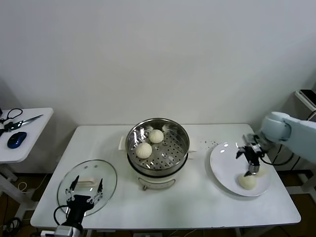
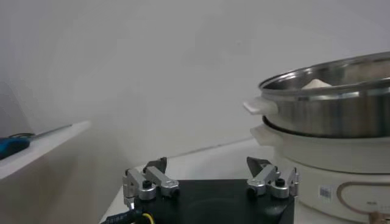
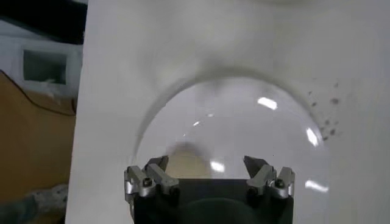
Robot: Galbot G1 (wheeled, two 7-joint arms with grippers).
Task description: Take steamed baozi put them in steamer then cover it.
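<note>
The white desk (image 1: 197, 207) carries everything. At its middle stands the steamer (image 1: 158, 170), a shiny steel pot with a perforated floor on a white base, and two steamed baozi (image 1: 144, 150) already lie in its basket, one just beyond the other. To the robot's left of the steamer the cover (image 1: 106, 173), clear glass with a white handle, lies flat near the desk's front edge. To the robot's right sits a white plate (image 1: 222, 163) with at least one more bun (image 1: 248, 181) on its near side; a pale shape just beside it may be a second, but the right arm hides too much to be sure.

The coming move turns on the right pincer (image 1: 252, 170). It hangs pointing down over the plate with its fingers spread and empty, and the bun lies directly under it, just below the tips. A round bun has no long axis to line up with, so a straight descent should do. The right arm is far nearer to it than the left.

The left pincer (image 1: 85, 193) is also spread and holds nothing, parked high at the desk's front edge over the near rim of the cover.

A small label (image 2: 325, 192) shows on the steamer's base in the left wrist view, but its print cannot be read. No brand is legible anywhere.
</note>
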